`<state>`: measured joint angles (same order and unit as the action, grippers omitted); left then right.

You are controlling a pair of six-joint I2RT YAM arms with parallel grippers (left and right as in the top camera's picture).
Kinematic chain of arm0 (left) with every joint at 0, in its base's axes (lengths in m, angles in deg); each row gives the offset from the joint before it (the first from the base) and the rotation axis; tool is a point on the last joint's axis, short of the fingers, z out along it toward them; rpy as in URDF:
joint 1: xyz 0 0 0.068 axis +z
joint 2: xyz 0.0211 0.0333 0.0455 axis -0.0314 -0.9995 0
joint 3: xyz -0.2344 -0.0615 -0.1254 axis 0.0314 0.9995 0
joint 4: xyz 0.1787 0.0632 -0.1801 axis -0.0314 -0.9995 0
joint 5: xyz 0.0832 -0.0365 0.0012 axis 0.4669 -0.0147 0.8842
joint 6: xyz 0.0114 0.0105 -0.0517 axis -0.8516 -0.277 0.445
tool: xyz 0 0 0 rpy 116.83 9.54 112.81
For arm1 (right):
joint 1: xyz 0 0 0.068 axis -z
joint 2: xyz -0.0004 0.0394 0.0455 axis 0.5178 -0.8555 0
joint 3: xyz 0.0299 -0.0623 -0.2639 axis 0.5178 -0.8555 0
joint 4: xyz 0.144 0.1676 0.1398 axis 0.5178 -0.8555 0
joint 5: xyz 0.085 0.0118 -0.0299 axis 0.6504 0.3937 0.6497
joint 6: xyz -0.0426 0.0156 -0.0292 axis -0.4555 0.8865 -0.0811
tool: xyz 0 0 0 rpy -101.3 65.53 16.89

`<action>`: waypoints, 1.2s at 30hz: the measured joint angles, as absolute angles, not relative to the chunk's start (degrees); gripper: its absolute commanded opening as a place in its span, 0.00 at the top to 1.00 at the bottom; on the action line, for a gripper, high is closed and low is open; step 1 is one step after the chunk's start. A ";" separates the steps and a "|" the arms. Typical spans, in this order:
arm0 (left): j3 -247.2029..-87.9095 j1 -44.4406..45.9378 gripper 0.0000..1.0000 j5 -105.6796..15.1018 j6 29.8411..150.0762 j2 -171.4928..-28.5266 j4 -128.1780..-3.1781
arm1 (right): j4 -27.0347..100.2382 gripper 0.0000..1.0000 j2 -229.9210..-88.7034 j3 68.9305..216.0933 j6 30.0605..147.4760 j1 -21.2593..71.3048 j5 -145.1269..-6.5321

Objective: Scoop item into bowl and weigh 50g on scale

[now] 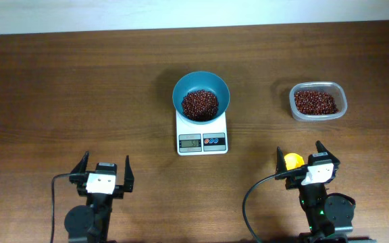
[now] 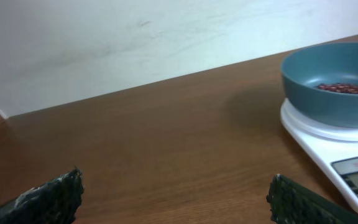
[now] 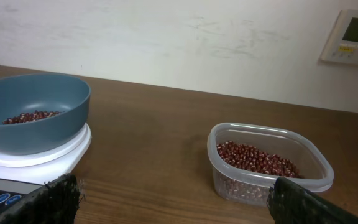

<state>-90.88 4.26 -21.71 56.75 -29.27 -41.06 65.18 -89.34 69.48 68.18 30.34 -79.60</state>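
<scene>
Wooden table [image 1: 80,81]: bowl [image 1: 181,91] (beans [image 1: 200,103] inside) sits on scale [image 1: 202,132].

Light is bright, even and diffuse in all three views. From overhead the brown worktop [image 1: 80,88] shows no hard glare, only a faint sheen, and its shadows are short and soft. The left wrist view is hazy: the bowl [image 2: 328,93] throws a soft shadow to its left, the scale [image 2: 319,134] has a display too blurred to read, and the near fingertips [image 2: 55,196] are out of focus. The right wrist view is sharper, and the clear tub [image 3: 229,180] shades the wood at its left.
</scene>
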 measured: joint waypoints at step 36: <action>-88.74 4.74 0.01 -18.03 63.87 -29.20 -36.38 | 65.18 0.01 -89.34 69.48 68.18 30.34 -79.60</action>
